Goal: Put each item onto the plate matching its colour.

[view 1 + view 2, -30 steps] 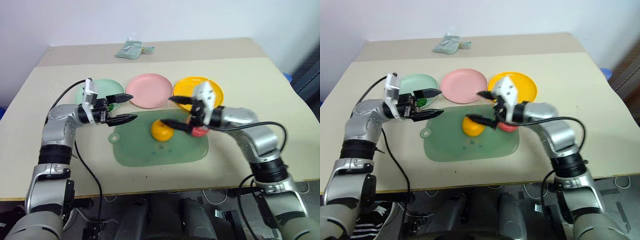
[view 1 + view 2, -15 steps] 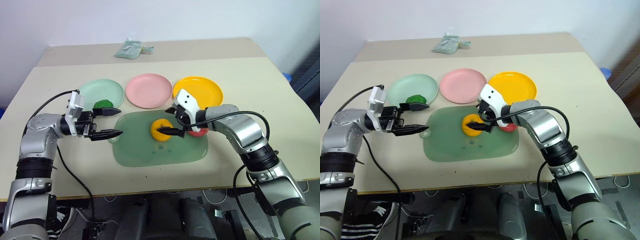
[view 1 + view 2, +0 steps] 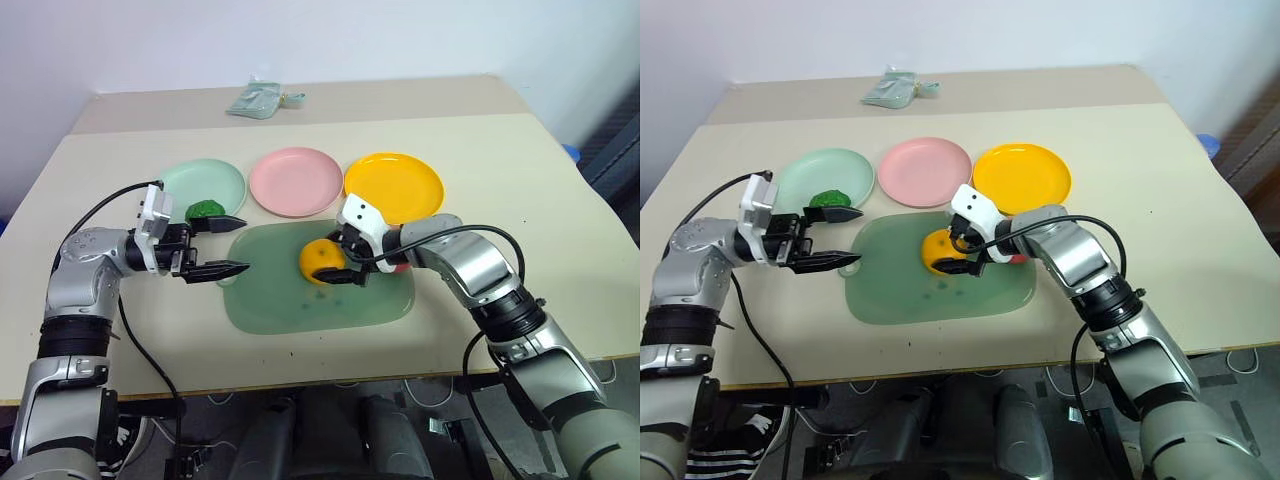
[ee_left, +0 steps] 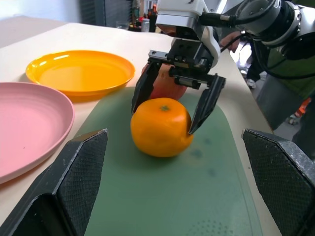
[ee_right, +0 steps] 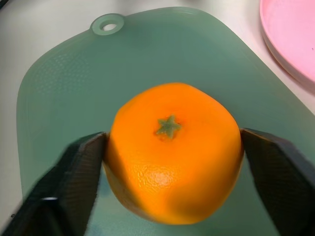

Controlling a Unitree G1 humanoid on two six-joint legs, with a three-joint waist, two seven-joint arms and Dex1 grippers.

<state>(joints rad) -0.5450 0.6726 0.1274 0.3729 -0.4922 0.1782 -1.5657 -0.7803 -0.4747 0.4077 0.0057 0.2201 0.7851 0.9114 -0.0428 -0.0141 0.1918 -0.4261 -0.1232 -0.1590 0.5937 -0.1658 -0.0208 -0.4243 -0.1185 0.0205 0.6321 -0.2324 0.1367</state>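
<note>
Mat [image 3: 300, 300] sits mid-surface, and on it, nearer the yellow plate [image 3: 395, 187] side, the orange fruit [image 3: 320, 261] rests stem-up, round, glossy, dimpled. Right claw [image 4: 174, 101] straddles it, fingers touching both flanks, clenching on. Left claw [image 3: 228, 245] hangs released off the mat's handle end, farther away

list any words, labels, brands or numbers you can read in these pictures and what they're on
None can be read.
Pale green packet at the table's far edge: any print is too small to read.
Mint green plate, pink plate, yellow plate, orange toy fruit and green mat: no writing visible.
Right gripper: white housing, no legible marking.
</note>
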